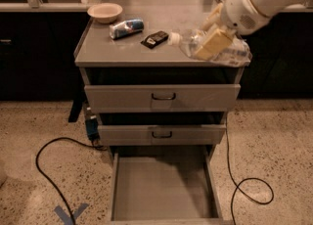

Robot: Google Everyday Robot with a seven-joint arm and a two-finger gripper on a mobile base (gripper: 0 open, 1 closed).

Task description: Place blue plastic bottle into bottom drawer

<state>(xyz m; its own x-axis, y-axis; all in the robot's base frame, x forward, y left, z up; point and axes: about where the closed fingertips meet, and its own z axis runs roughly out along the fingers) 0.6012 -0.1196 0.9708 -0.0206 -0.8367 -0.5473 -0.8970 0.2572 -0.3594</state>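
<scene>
The blue plastic bottle (235,53), clear with a white cap pointing left, lies sideways over the front right of the cabinet top (107,50). My gripper (206,39) comes in from the upper right and is shut on the bottle's middle, with one tan finger (213,43) across its front. The bottle's right end reaches the cabinet's right edge. The bottom drawer (161,187) is pulled open below, and its grey floor is bare.
On the cabinet top stand a cream bowl (104,11), a blue-and-silver can (126,27) on its side and a flat black packet (154,38). The two upper drawers (162,97) are shut. Black cables (49,170) lie on the floor on both sides.
</scene>
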